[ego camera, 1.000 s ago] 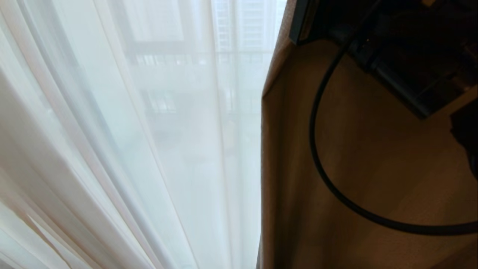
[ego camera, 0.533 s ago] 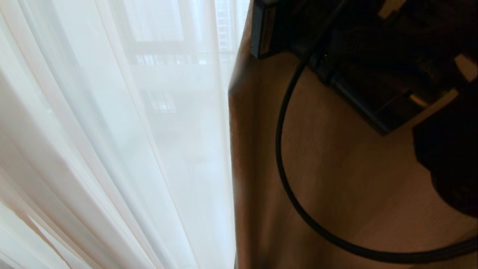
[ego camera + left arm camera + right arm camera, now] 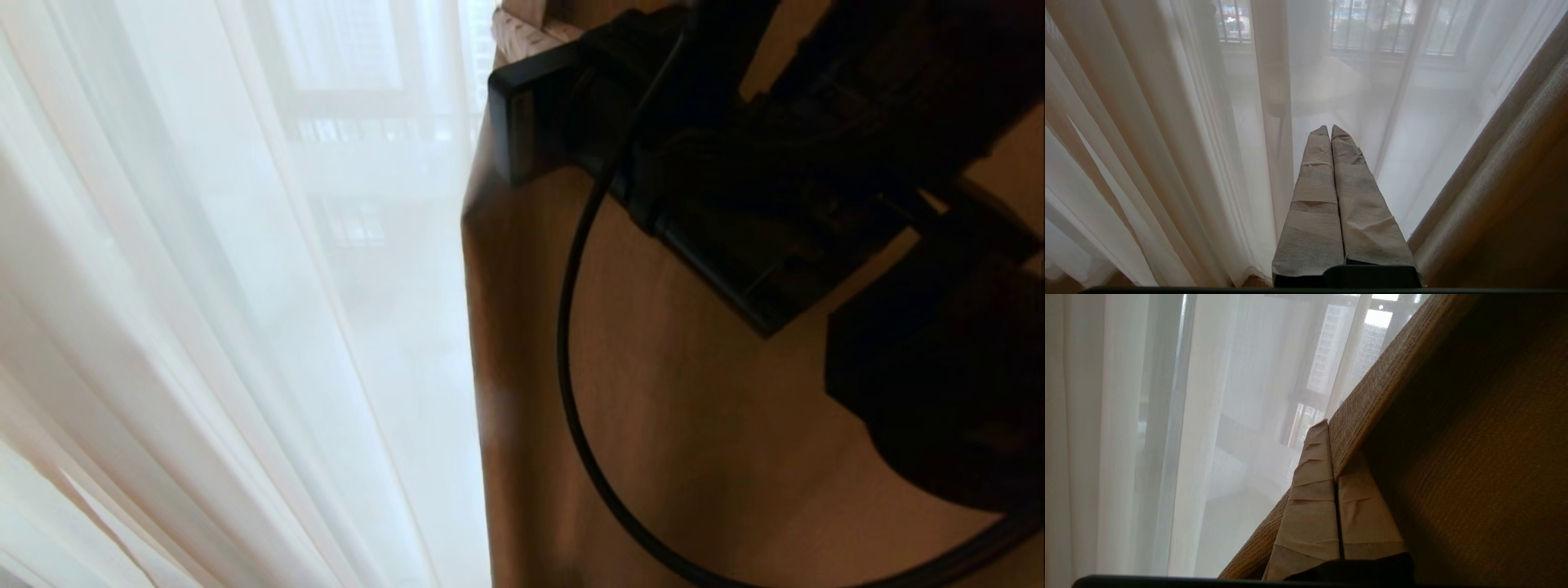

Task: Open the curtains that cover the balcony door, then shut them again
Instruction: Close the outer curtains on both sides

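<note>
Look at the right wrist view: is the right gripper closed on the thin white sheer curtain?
No, the right gripper pinches the edge of the thick beige woven curtain.

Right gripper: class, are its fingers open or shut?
Shut: the right gripper has its taped fingers pinching the edge of the beige curtain.

Thick beige curtain (image 3: pixel 694 425) hangs on right, edge vertical; white sheer (image 3: pixel 204 310) pleated on left, balcony door barely visible thru it.

Beyond the sheer (image 3: pixel 1180 122), a pale floor (image 3: pixel 1437 139) shows dimly. A rounded shape (image 3: pixel 1327 83) stands on it, too veiled to say what it is.
</note>
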